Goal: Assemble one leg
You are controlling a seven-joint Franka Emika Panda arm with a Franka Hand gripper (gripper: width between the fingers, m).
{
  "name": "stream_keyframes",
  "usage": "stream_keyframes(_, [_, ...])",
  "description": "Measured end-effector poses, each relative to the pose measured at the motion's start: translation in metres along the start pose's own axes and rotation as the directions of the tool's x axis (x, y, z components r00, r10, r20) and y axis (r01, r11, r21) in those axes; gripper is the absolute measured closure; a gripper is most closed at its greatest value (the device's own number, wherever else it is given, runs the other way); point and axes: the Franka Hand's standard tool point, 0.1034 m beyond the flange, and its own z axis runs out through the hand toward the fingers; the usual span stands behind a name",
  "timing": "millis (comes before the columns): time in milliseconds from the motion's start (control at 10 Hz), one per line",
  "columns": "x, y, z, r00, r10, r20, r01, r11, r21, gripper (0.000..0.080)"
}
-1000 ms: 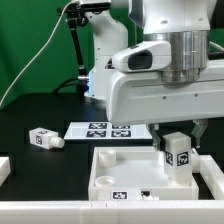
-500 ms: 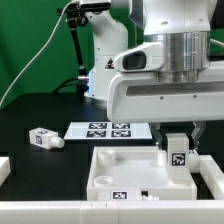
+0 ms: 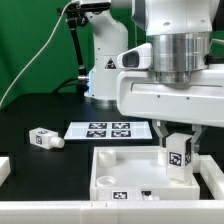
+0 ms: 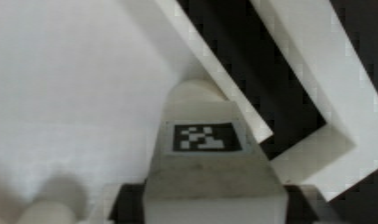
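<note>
My gripper [image 3: 177,140] is shut on a white leg [image 3: 178,156] with a black-and-white tag, holding it upright at the near right corner of the large white square panel [image 3: 125,165]. In the wrist view the leg [image 4: 207,140] stands between my dark fingers [image 4: 140,200], its tip against the panel's inner surface [image 4: 79,90] near the raised rim [image 4: 284,80]. A second leg [image 3: 42,138] lies on the black table at the exterior view's left. I cannot tell whether the held leg's tip sits in a corner hole.
The marker board [image 3: 110,129] lies behind the panel. A white part [image 3: 4,170] sits at the left edge, and a white rail [image 3: 60,211] runs along the front. The arm's base [image 3: 105,70] stands at the back.
My gripper with the leg has shifted slightly to the exterior view's right, and the leg now shows a slightly turned face. The other parts have not moved.
</note>
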Motion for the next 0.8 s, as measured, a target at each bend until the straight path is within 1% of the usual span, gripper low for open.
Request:
stream_keyframes(100, [0.0003,0.0006,0.0002,0.991,0.137,0.006,-0.137,0.991,0.004,0.0517])
stream_keyframes(200, [0.0002,0.0008,0.0004,0.968,0.252,0.008,-0.252,0.968,0.002,0.0517])
stream_keyframes(300, [0.0005,0.0010,0.0003,0.951,0.310,0.010,-0.310,0.951,-0.001,0.0517])
stream_keyframes(500, [0.0005,0.0013,0.0004,0.928,0.371,0.016,-0.371,0.929,0.000,0.0517])
stream_keyframes(600, [0.0001,0.0013,0.0008,0.937,0.348,0.017,-0.348,0.937,0.000,0.0517])
stream_keyframes(700, [-0.0008,0.0006,0.0009,0.951,0.309,0.018,-0.309,0.951,0.001,0.0277])
stream_keyframes(800, [-0.0024,-0.0008,0.0008,0.961,0.277,0.018,-0.277,0.961,0.003,0.0277])
